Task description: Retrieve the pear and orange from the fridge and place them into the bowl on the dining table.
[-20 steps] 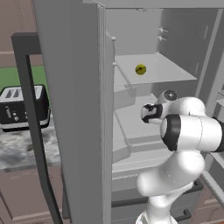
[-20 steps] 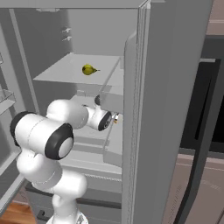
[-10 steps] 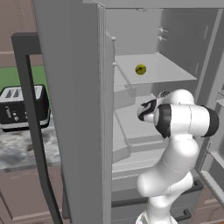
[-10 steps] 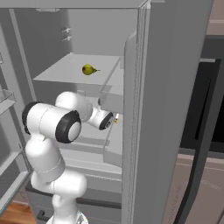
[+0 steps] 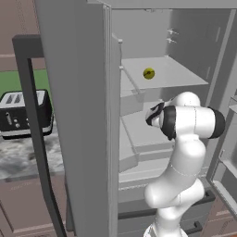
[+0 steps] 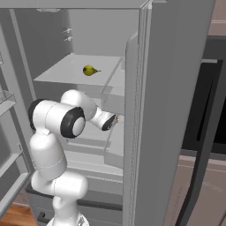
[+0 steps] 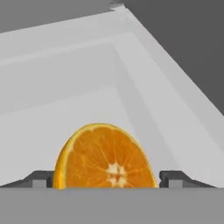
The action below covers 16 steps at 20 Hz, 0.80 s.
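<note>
Gripper (image 7: 106, 178) down inside the fridge (image 5: 92, 115), fingertips (image 7: 40, 178) spread wide, one either side of the orange (image 7: 105, 156). Small gaps showing between each tip and the peel, so straddling it rather than squeezing; real contact impossible to confirm from the hand view. Orange dead centre between the tips, cut face to the camera: bright rind, pale segment lines fanning from a whitish core. Sitting on a pale grey floor inside a shallow compartment, with a raised wall running behind it and another slanting off to the right of the orange, meeting at a corner up top. Open floor to the left of the orange and behind it; tighter on the right, where the wall comes close.

From the base views, wrist tucked in beside the inner edge of the fridge door, just below the shelf (image 5: 176, 76) above. Pear (image 5: 148, 73) up on that shelf, above the gripper and well apart from it, yellow-green with a dark spot, alone on a bare surface with room all round. From the right, pear (image 6: 89, 69) showing a little stem pointing toward the door side.

Outside the fridge, toaster (image 5: 25, 113) on the counter, beyond the open door's dark handle.
</note>
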Motion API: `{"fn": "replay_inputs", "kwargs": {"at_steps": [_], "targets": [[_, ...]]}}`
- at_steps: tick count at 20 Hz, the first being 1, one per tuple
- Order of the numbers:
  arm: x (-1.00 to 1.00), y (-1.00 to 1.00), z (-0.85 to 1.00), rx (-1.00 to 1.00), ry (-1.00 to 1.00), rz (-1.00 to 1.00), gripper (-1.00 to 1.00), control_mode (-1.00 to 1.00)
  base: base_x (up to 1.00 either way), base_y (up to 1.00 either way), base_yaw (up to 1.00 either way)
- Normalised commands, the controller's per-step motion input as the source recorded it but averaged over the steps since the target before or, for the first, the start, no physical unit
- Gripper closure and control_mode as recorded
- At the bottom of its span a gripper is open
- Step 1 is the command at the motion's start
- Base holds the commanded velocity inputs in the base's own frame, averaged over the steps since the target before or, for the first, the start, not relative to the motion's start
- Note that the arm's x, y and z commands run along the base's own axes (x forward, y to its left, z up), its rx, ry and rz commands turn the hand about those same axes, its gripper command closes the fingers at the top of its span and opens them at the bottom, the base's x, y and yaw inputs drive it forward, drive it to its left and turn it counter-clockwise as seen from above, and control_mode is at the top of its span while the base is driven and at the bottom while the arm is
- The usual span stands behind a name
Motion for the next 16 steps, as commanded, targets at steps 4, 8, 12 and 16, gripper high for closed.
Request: {"fn": "replay_inputs", "kwargs": {"at_steps": [4,8,12,16], "targets": [[0.0,0.0,-0.34,0.0,0.09,0.0,-1.0,-1.0,0.0,0.0,0.0],[0.07,0.0,-0.18,0.0,0.04,0.0,1.0,-1.0,0.0,0.0,0.0],[0.01,0.0,-0.18,0.0,0.02,0.0,1.0,-1.0,0.0,0.0,0.0],[-0.06,0.0,-0.03,0.0,0.0,0.0,1.0,-1.0,0.0,0.0,0.0]]}}
